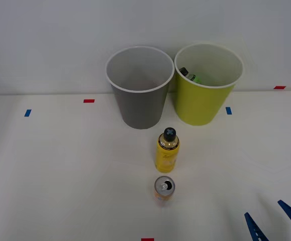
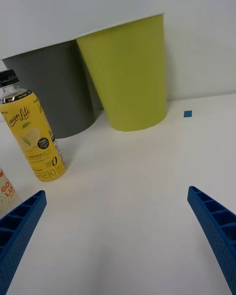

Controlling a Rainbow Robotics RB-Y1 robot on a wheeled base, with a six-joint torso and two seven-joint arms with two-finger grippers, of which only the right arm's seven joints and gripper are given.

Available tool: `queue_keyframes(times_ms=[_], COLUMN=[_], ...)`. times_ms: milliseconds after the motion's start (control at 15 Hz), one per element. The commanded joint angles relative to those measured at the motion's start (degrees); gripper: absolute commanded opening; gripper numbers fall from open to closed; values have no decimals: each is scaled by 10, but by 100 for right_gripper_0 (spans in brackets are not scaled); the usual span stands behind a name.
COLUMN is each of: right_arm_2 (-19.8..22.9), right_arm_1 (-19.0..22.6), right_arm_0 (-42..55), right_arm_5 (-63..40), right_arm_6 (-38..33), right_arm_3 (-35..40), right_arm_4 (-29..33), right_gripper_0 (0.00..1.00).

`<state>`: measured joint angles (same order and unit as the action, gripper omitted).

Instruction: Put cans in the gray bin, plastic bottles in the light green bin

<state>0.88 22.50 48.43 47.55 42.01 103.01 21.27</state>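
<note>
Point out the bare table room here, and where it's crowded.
Bare: the table's left half, and the right side between the light green bin and the open right end effector. Crowded: the centre line, where gray bin, yellow bottle and can stand close together.

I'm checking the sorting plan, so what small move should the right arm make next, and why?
Probably swing the open right gripper toward its left to the can. The can and yellow bottle stand upright on the table, unsorted; the can is nearer, and the gray bin looks empty.
</note>
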Motion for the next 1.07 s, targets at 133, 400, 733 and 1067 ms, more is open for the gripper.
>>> queue_keyframes(times_ms=[133, 400, 733, 1067], right_arm_2=[0, 0, 0, -10], right_arm_1=[0, 0, 0, -4], right_arm_0=[0, 0, 0, -4], right_arm_5=[0, 0, 0, -8], right_arm_6=[0, 0, 0, 0], right_arm_3=[0, 0, 0, -21], right_arm_4=[0, 0, 0, 4], right_gripper_0=[100, 100, 100, 100])
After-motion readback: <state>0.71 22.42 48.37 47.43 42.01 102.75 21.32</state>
